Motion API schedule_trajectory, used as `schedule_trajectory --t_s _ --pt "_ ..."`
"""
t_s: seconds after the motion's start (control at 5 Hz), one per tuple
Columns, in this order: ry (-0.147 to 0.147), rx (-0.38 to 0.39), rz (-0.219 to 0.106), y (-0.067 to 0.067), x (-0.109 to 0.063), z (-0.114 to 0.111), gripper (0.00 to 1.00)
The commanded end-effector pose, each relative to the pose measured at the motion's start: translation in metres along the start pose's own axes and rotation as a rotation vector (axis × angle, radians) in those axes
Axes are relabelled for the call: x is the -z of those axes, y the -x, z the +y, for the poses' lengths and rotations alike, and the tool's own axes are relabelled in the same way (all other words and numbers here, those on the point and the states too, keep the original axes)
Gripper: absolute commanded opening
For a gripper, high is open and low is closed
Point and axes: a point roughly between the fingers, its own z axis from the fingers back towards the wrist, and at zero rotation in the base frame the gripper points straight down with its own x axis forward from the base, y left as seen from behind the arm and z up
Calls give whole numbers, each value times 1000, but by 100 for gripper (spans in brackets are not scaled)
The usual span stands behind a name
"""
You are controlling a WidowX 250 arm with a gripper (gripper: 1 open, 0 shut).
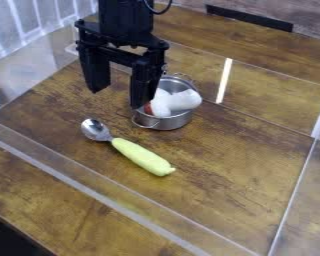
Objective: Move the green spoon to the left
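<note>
We see 1 green spoon [128, 148] lying on the brown wooden desk [216, 190], near the middle of the camera view and a little toward the bottom left. Its thick yellow-green handle runs down and to the right, and its 1 shiny metal bowl end points up and to the left. It lies flat, with the desk's bare wood around it.

Just beside the spoon, above and to the right of it in our view, stands 1 round metal bowl [163, 120] with 2 small loop handles. Inside it we make out 1 white item [186, 101] and, next to that, 1 white and red item [159, 104]; we cannot tell what either is.

Above the spoon and the bowl we have the 1 black robot arm [125, 22]. It comes in from the top edge of our view and reaches downward, its wide wrist part upright over the desk. Its 2 dark fingers point down, 1 on the left and 1 on the right, the right one overlapping the bowl's left side in our view. The jaws stand wide apart, and we see nothing clamped between them. We cannot tell whether the right finger touches the bowl; the spoon lies below the jaws, apart from them.
</note>
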Motion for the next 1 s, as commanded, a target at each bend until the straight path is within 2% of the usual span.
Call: schedule_trajectory --t_s 0.0,0.2,0.6,0.8 --pt "-6 35 16 4 13 -8 100" --pt "-8 7 28 7 24 -19 100" --pt "-17 9 56 4 56 -35 100" --pt "12 -239 41 -4 69 -40 100"
